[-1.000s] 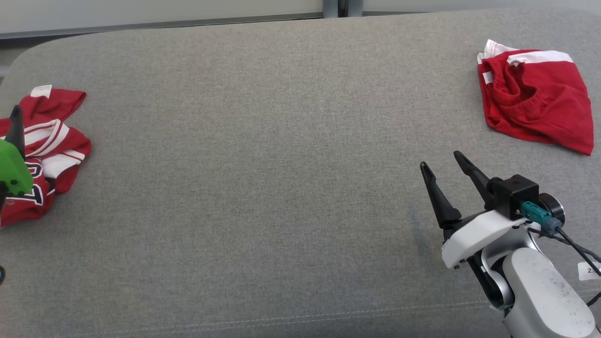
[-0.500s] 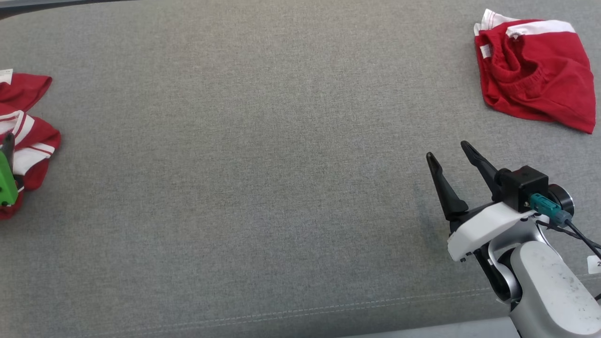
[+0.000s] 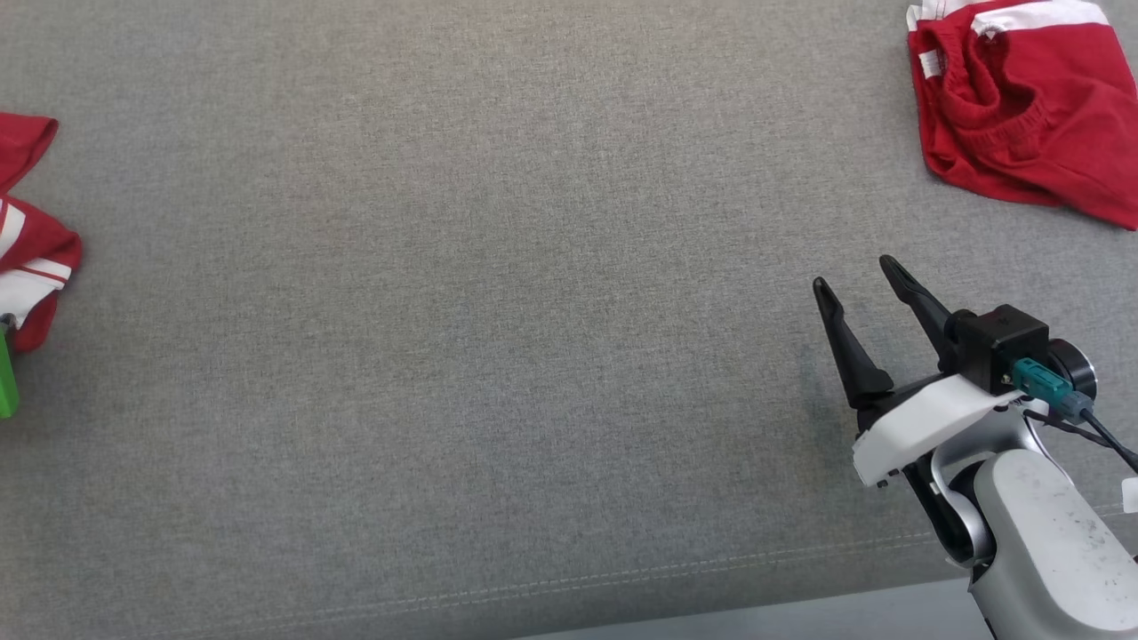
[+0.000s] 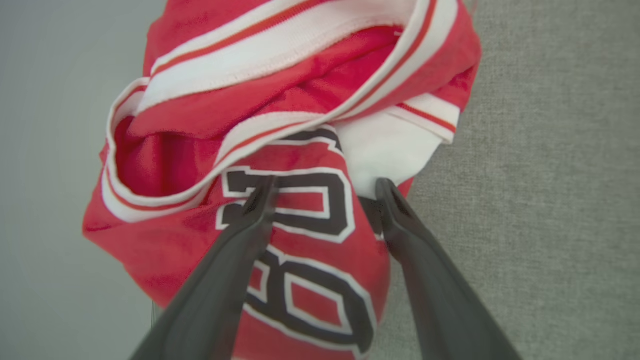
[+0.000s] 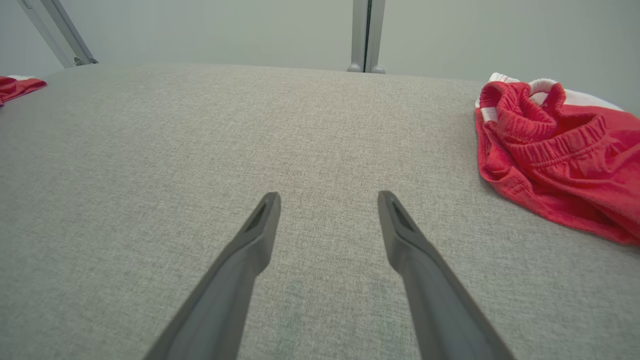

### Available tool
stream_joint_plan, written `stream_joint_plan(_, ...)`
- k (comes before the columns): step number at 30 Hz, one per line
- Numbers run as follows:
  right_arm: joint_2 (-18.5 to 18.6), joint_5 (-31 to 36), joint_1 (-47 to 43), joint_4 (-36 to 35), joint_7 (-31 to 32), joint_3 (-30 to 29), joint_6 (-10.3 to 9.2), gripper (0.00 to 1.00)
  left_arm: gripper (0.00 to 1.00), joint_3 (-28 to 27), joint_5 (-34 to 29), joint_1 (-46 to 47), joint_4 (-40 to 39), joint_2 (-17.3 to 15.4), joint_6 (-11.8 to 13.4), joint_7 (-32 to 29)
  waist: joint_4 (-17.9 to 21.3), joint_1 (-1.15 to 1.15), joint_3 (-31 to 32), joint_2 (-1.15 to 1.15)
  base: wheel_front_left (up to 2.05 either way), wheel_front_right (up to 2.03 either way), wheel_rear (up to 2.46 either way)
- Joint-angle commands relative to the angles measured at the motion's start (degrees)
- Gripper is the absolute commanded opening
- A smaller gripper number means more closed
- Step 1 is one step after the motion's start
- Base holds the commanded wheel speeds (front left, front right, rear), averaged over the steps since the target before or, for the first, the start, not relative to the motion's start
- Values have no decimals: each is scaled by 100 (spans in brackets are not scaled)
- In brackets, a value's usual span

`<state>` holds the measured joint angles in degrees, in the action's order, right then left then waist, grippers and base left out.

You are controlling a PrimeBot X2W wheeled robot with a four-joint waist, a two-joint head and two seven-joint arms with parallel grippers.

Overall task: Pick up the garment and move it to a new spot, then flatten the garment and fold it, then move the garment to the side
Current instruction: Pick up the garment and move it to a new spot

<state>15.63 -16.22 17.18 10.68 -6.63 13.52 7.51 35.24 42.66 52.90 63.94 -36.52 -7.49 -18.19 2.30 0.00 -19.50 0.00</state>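
A grey upholstered surface (image 3: 498, 311) with a stitched seam along its front edge carries everything. At its far right corner lies a pair of red shorts (image 3: 1022, 107), rumpled, with an elastic waistband bunched up and a white band along the far side.

At the left edge of the surface sits the red jersey (image 4: 280, 125), crumpled into a heap. Its white-and-red striped trim loops across the top, and black lettering outlined in white faces up. Part of the jersey reaches past the left edge of the surface, over a pale background.

The right arm (image 3: 1049, 551), pale and speckled, rises from the front right corner. The right gripper (image 3: 853, 274) hangs above bare fabric near the front right, well apart from the shorts. Its two dark fingers are spread wide, with nothing between them.

The left gripper (image 4: 326, 182) is directly over the jersey, its fingers parted. One finger crosses the black lettering and the other lies along the jersey's edge beside a white panel. Its jaws are apart and clamp no cloth; whether the tips touch the jersey cannot be told.
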Motion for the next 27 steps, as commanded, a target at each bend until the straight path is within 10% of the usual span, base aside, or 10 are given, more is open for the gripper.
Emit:
stream_joint_plan(1, 23, 47, 63, -31, 13, -19, -4, 100, 100, 41, 21, 23, 20, 16, 7, -5, -3, 0, -48, 0, 0, 0, 0)
stream_joint_plan(3, 20, 56, 62, -38, 23, -29, -4, 100, 80, 95, 81, 25, 25, 22, 7, 74, -15, 0, -77, 0, 0, 0, 0)
stream_joint_plan(5, 17, 72, 63, -48, 30, -41, -5, 100, 2, 160, 125, 20, 30, 32, 7, 153, -30, 0, -98, 0, 0, 0, 0)
stream_joint_plan(27, -200, -69, 98, 382, -165, 179, -4, 100, 0, 1124, 306, 579, -695, -104, 7, 1598, -69, 0, 534, 0, 0, 0, 0)
